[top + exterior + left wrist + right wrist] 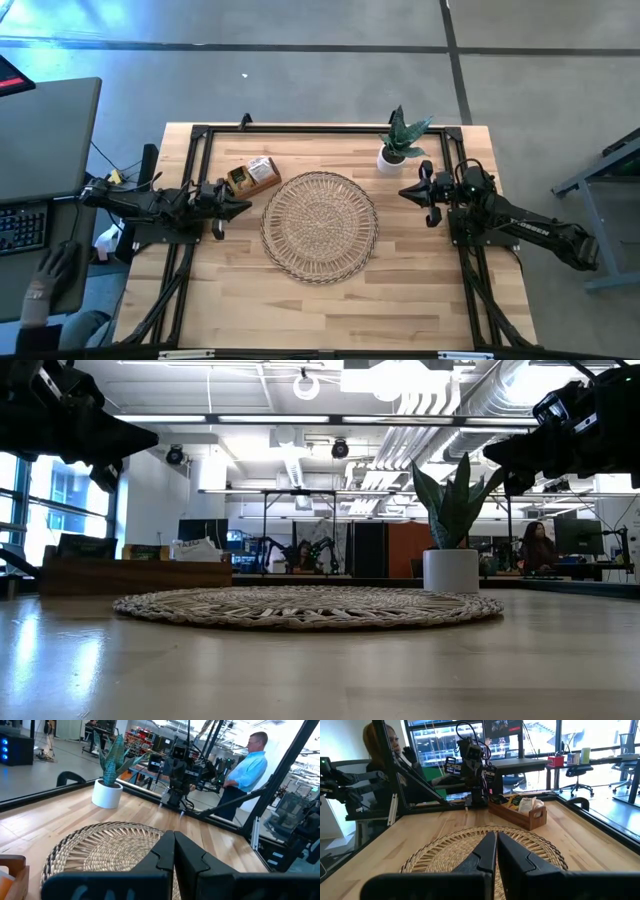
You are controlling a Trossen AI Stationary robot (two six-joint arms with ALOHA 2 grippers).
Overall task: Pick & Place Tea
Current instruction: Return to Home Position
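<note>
Tea sachets (pixel 526 804), white-and-orange and dark ones, stand in a brown wooden box (pixel 252 177) on the table's far left part. Beside the box, at the middle of the table, lies a round wicker tray (pixel 320 227) with nothing on it. My left gripper (pixel 245 208) hovers shut at the tray's left rim, just near of the box, pointing level toward the tray (pixel 100 850). My right gripper (pixel 405 192) hovers shut off the tray's right rim, pointing level at the tray (pixel 455 845). Neither touches anything.
A potted plant in a white pot (pixel 397 145) stands at the far right, close to my right gripper. A black frame (pixel 300 130) edges the table. One person stands beyond the right side (pixel 247 770), another sits at a desk on the left (pixel 382 750).
</note>
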